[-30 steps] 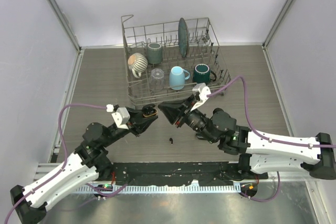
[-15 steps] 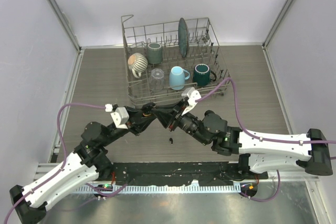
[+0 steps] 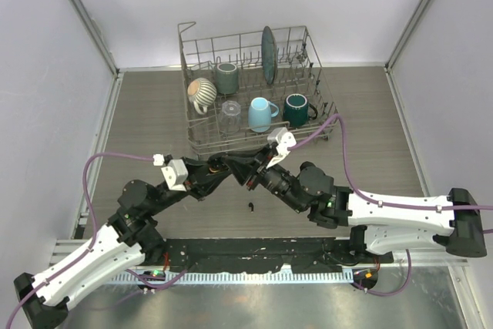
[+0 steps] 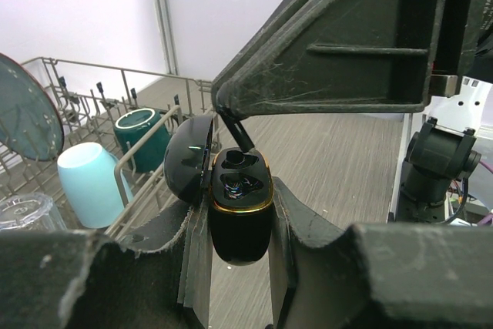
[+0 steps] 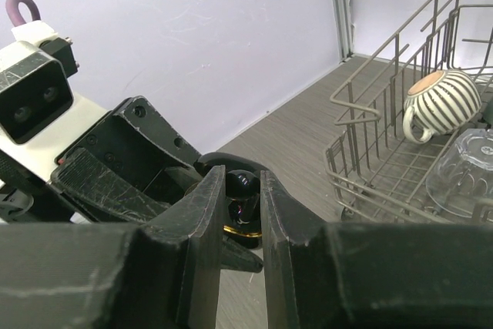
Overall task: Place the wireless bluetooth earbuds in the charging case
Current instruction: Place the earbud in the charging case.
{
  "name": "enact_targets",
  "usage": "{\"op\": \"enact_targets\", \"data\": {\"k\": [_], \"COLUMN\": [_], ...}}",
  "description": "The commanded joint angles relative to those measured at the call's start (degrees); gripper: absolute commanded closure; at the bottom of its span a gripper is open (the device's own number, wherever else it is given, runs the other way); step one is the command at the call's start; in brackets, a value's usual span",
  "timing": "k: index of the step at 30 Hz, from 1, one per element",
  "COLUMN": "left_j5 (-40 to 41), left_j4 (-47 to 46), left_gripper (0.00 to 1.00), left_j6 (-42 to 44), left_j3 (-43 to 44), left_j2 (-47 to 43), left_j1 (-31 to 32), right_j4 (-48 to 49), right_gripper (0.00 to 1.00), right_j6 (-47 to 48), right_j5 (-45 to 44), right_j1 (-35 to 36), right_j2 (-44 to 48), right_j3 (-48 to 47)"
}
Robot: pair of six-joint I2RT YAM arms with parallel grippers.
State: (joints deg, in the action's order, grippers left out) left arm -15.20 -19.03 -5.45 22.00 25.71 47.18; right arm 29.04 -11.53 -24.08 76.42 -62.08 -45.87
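Observation:
My left gripper (image 3: 218, 167) is shut on the black charging case (image 4: 240, 213), which stands upright with a gold rim and its lid (image 4: 189, 161) open to the left. My right gripper (image 3: 245, 172) is shut on a glossy black earbud (image 5: 245, 182) and holds it right over the case (image 5: 245, 230). In the left wrist view the earbud's stem (image 4: 241, 133) reaches down into the case's far socket. The near socket shows shiny reflections; I cannot tell what is in it. Another earbud (image 3: 251, 206) lies on the table below the two grippers.
A wire dish rack (image 3: 202, 142) stands just behind the grippers. It holds a striped cup (image 3: 202, 94), a grey mug (image 3: 226, 77), a clear glass (image 3: 230, 113), a light blue mug (image 3: 261, 114), a dark green mug (image 3: 296, 108) and a dark plate (image 3: 268, 55).
My right gripper has moved left with the earbud, from apart to right over the case in my left gripper. In the last half second both have barely moved.

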Motion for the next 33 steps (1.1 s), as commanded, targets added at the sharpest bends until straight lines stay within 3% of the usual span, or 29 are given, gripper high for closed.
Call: {"op": "enact_targets", "data": {"k": [1,33], "left_j5": [-1.4,2.8], "left_j4": [-2.9,-7.9], "left_gripper": [1.0,1.0], "left_j6": [0.3,-2.6], "left_j3": [1.2,0.1], "left_j2": [-0.7,-2.2], "left_j1": [0.1,0.1], "right_j4": [6.7,7.8], "right_gripper": [0.99,0.99], "right_j6": [2.6,14.1], "right_j5": [-2.3,-0.6], "right_j1": [0.4,1.4], "right_j2": [-1.3,-1.5], "right_j3": [0.2,7.4]}}
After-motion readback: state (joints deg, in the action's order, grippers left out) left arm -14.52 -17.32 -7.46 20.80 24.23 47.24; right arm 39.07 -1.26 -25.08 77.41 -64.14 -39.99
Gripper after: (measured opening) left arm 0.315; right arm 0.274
